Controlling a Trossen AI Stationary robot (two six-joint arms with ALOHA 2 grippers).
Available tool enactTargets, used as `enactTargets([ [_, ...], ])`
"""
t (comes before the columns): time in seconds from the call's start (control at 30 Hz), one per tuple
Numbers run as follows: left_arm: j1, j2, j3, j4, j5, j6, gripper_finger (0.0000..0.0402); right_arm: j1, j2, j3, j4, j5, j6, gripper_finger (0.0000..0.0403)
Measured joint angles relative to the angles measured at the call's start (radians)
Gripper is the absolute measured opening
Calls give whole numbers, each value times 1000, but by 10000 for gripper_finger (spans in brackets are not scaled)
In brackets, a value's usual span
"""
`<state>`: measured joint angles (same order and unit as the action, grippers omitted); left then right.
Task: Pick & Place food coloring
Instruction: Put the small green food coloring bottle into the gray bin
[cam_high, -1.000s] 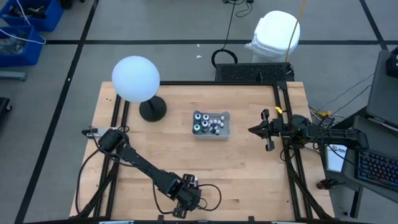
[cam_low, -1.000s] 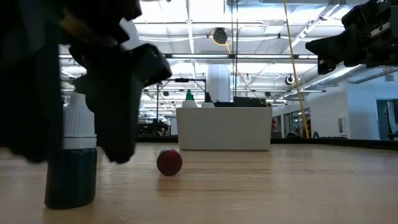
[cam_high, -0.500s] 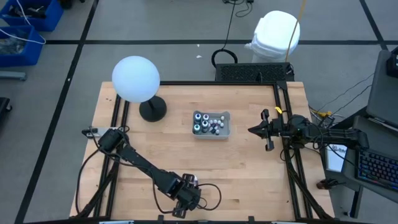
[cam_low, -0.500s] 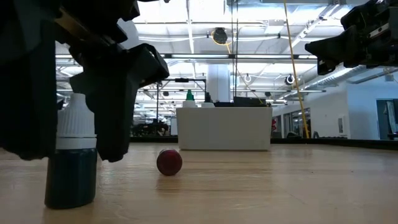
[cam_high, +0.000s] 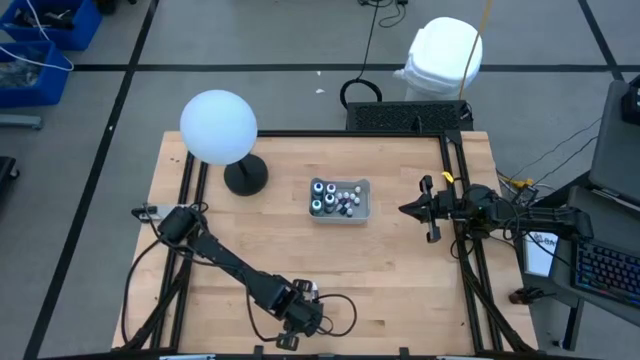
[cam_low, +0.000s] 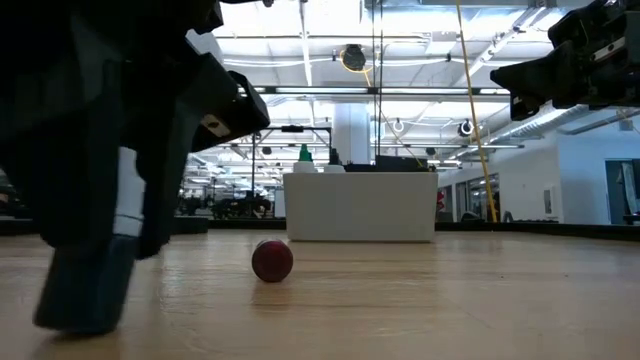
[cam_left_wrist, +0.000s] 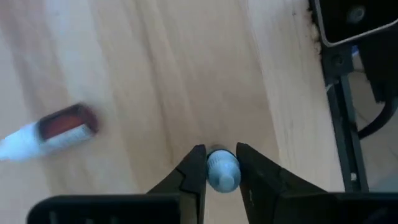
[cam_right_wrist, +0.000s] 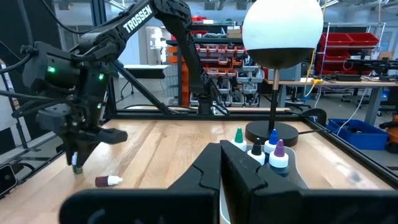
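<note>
A dark food coloring bottle (cam_low: 85, 285) with a white cap (cam_left_wrist: 222, 169) stands tilted on the table near its near edge. My left gripper (cam_left_wrist: 221, 155) is shut on it (cam_high: 300, 312). A red food coloring bottle (cam_left_wrist: 56, 127) lies on its side on the wood close by (cam_low: 272, 260). Several more bottles stand in the grey tray (cam_high: 362, 212) at mid-table. My right gripper (cam_high: 403, 210) hangs shut above the table's right side, away from all of them. My left gripper pinches the bottle's white cap (cam_left_wrist: 222, 169) between its two fingers (cam_left_wrist: 193, 168). The fingers slant down at it from above. The bottle is tilted, and its dark base (cam_low: 75, 320) is on the table.
A lamp with a white globe (cam_high: 218, 127) and a black foot (cam_high: 245, 177) stands at the far left. Black rails (cam_high: 455, 200) run along the table's edges. Bare wood lies between the tray and the near edge.
My left gripper's fingers have shut on the bottle's cap. They stood wide on either side of it a second ago. The bottle has tipped from upright to a slant, with its base still on the table.
</note>
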<state>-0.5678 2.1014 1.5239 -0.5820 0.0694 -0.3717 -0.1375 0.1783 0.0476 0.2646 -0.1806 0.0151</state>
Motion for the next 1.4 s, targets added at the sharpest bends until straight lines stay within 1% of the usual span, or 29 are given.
enactTargets([
  [0.17,9,-26,29,-61,-22,38,73,0,1,0,2,1,0,0],
  [0.33,12,-84,36,-89,-33,101,92,0,4,0,1,0,0,0],
  [0.4,13,-113,36,-95,-40,122,88,0,6,0,1,0,0,0],
  [0.53,14,-174,36,-125,-95,127,72,0,7,0,1,0,0,0],
  [0.7,14,-221,36,-154,-123,108,77,0,7,0,2,0,0,0],
  [0.83,14,-237,36,-203,-133,105,86,0,7,0,3,0,0,0],
  [1.13,14,-238,36,-240,-161,83,90,0,8,0,8,0,0,0],
  [1.27,14,-238,36,-247,-166,104,91,0,8,0,8,-2,0,0],
  [1.4,19,-254,36,-305,-168,101,91,0,8,0,8,-2,0,0],
])
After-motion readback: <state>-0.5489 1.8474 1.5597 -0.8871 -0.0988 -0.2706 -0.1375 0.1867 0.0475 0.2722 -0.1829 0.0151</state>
